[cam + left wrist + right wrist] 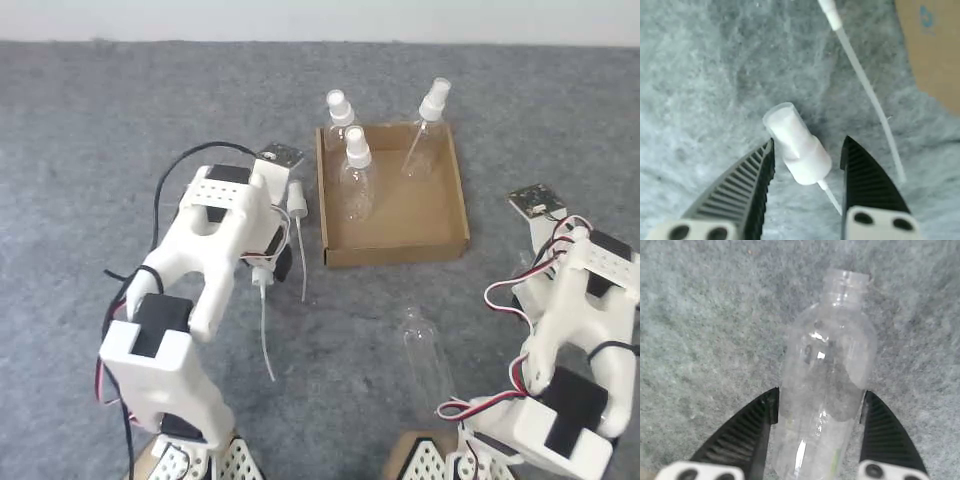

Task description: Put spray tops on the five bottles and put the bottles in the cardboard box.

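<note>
Grey felt table (120,100), two pincers low.
Left pincer (809,142) gapes around a spray top (795,145); right pincer (821,392) straddles an uncapped bottle (827,355), whether gripping I cannot tell.

cardboard box (400,252): capped bottles (355,185) inside | bare bottle (426,366): lying on carpet (100,120) | spray top (298,200): just beside box

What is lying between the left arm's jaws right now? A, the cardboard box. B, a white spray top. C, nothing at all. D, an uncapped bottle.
B: in the left wrist view a white spray top lies on the grey mat, with the left arm's jaws standing open on either side of it.
</note>
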Motion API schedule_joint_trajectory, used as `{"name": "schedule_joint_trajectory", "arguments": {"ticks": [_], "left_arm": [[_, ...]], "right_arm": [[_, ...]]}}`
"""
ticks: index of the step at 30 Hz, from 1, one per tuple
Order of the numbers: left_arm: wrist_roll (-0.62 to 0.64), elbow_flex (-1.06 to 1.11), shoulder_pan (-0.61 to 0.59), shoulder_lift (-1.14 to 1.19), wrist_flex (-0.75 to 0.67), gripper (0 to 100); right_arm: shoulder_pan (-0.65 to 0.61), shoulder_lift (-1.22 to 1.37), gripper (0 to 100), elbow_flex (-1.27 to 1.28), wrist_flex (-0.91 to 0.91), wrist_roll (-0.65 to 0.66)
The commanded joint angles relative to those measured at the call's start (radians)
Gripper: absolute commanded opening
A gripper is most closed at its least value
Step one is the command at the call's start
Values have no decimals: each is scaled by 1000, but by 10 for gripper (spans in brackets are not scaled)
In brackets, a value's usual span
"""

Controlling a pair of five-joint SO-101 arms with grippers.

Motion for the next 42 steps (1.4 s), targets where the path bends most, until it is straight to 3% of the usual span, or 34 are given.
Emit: {"name": "schedule_joint_trajectory", "arguments": {"ticks": [1,8,17,25,34,42], "left_arm": [[-55,-45,2,-17,-23,195],[126,-19,2,34,-100,190],[126,-16,2,-31,-100,12],[127,27,2,-293,-35,10],[132,429,2,-626,-324,12],[133,570,2,-707,-422,12]], "right_arm": [[5,-18,215,-31,8,23],[7,-18,216,-31,10,23],[7,-18,216,-31,8,23],[8,-19,214,-35,8,23],[4,-128,229,-28,24,-6],[-79,-242,332,-46,79,-35]]}}
